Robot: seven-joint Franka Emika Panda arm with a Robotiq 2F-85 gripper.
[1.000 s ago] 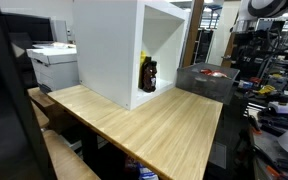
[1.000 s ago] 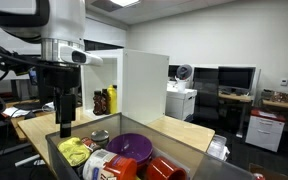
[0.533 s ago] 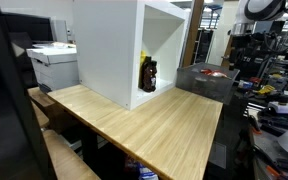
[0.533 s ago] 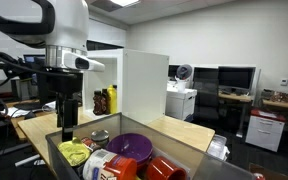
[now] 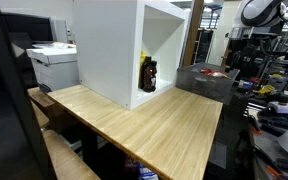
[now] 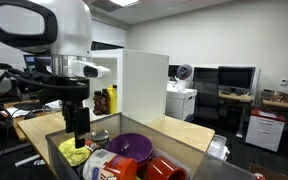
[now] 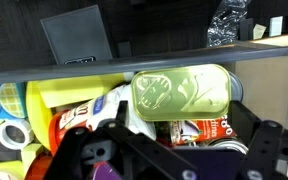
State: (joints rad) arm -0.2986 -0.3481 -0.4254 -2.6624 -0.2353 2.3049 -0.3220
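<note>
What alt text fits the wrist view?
The open gripper hangs above a gray bin crowded with items, directly over a pale green tin. A yellow item and a red-and-white wrapper lie beside the tin. A crumpled silver bag sits beyond the rim.

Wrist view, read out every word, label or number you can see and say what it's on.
No text can be read for certain.
Red-and-white label just below the green tin: white lettering, too blurred to read.
Red-and-white wrapper to its side: print, too blurred to read.
Green tin: only a pattern, no legible words.
</note>
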